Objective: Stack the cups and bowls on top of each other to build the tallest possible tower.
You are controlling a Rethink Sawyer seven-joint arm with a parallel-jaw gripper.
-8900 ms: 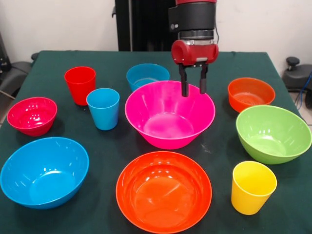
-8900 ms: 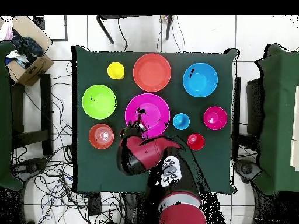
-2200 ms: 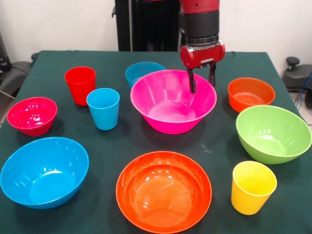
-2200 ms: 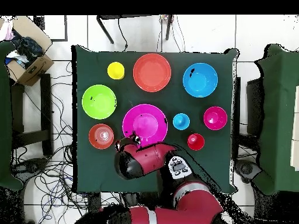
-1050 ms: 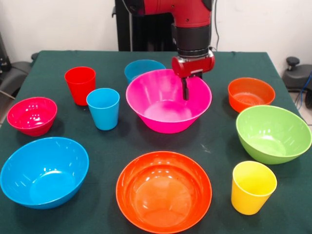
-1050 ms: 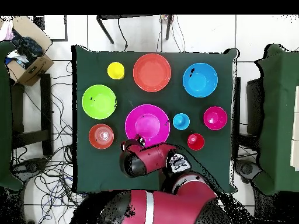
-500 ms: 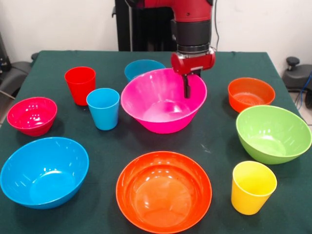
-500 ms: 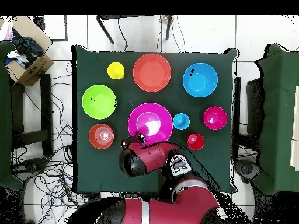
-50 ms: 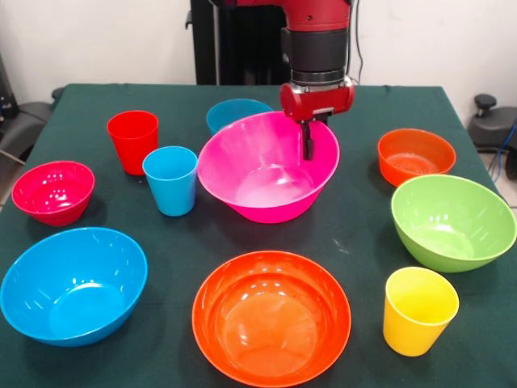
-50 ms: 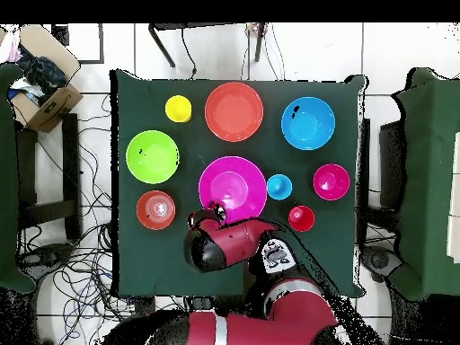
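My gripper is shut on the far rim of the large pink bowl, one finger inside and the other behind the wall. The bowl is tilted, its gripped side raised. In the overhead view the gripper sits at the pink bowl's lower-left rim. Around it stand the red cup, light blue cup and yellow cup. The small blue bowl shows just behind the pink one. No bowl or cup is nested in another.
A small red bowl and a large blue bowl lie at the left. The large orange bowl is in front. The small orange bowl and green bowl are at the right. A cardboard box stands off the table.
The gripper went from open above the pink bowl to shut on its rim. Over the last second the bowl has tipped up and shifted left in the front view.
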